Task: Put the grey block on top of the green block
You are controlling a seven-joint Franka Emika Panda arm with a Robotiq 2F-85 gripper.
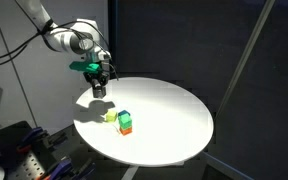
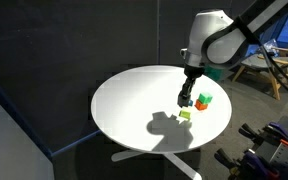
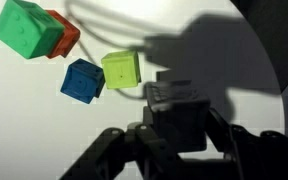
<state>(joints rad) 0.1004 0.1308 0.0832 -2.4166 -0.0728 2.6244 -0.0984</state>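
In the wrist view my gripper [image 3: 180, 128] is shut on the grey block [image 3: 178, 112], a dark cube held between the fingers above the white table. The green block [image 3: 26, 27] lies at the upper left, touching an orange cube [image 3: 66, 35]. A blue cube [image 3: 82, 81] and a paler yellow-green cube [image 3: 121, 69] lie between them and my gripper. In both exterior views my gripper [image 1: 99, 88] [image 2: 186, 98] hangs a little above the table, off to the side of the green block [image 1: 125, 119] [image 2: 204, 99].
The round white table [image 1: 174, 110] [image 2: 129, 100] stands before dark walls. The orange cube [image 1: 127, 130] sits under the green one in an exterior view. The yellow-green cube [image 1: 112, 117] [image 2: 185, 115] lies close by. Dark equipment stands beside the table [image 1: 24, 150].
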